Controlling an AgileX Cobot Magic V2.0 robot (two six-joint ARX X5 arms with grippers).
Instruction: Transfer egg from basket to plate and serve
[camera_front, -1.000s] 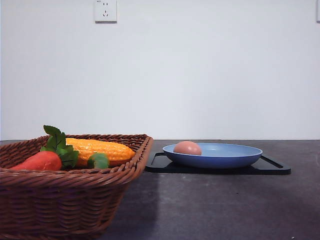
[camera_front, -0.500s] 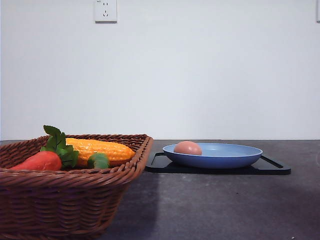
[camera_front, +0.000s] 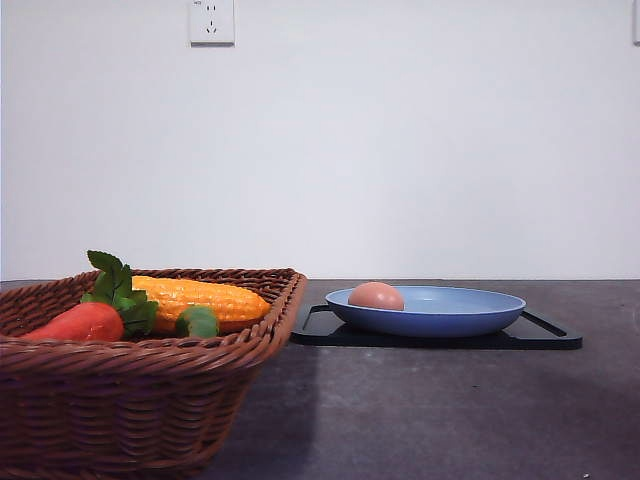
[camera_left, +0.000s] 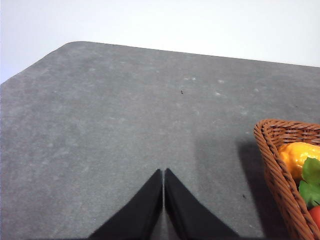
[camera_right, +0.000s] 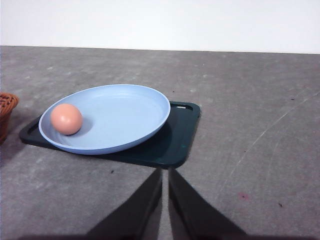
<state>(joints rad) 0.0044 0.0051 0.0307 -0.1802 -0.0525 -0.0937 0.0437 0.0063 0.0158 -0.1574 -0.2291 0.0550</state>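
One egg: the small pinkish-brown egg lies in the wide light blue plate, near its left edge.
Plate: sits on the flat black tray.
Basket: the brown woven wicker basket stands left of the tray.
Left gripper: pressed closed, holds nothing.
Right gripper: nearly closed, holds nothing.

- Egg: small, smooth, pinkish-brown, matte; intact; lies inside the plate, against its left inner slope toward the basket side.
- Plate: wide, shallow, round, matte light blue; sits level and upright on a flat black tray, to the right of the basket.
- Basket: large, brown woven wicker, flaring sides, braided rim; stands upright at the front left, apart from the plate.
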